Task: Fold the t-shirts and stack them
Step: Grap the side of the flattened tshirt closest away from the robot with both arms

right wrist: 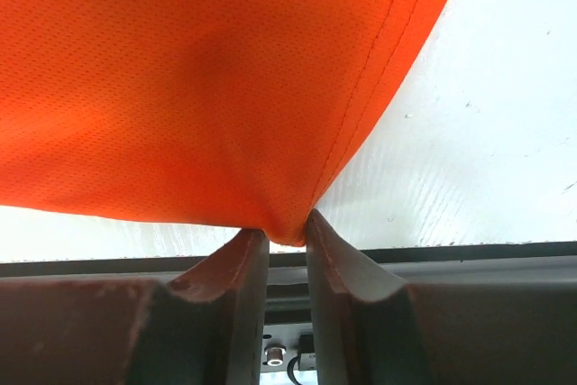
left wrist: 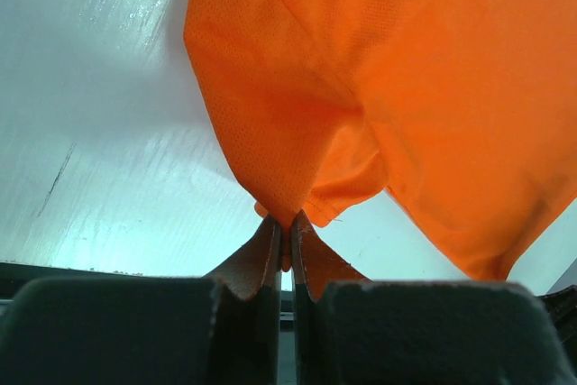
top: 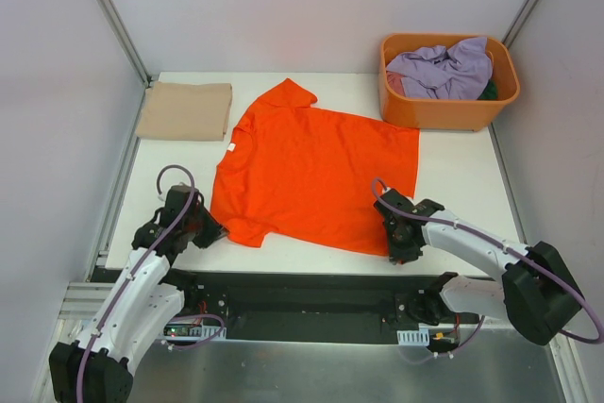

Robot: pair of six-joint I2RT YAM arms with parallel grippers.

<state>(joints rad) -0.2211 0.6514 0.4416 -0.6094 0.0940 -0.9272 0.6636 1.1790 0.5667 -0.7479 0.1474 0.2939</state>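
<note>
The bright orange t-shirt (top: 311,172) lies spread on the white table (top: 453,200), collar to the left. My left gripper (top: 219,230) is shut on its near left sleeve, whose cloth (left wrist: 297,132) rises from between the fingertips in the left wrist view. My right gripper (top: 396,254) is closing on the near right hem corner (right wrist: 287,227). A folded tan beige t-shirt (top: 185,109) lies at the back left. A lavender t-shirt (top: 444,70) and a bit of dark green cloth (top: 488,92) sit in the basket.
The rigid orange plastic basket (top: 444,109) stands at the back right corner. Grey walls enclose the table on three sides. The table's near edge and a black rail (top: 311,288) run just on the near side of both grippers.
</note>
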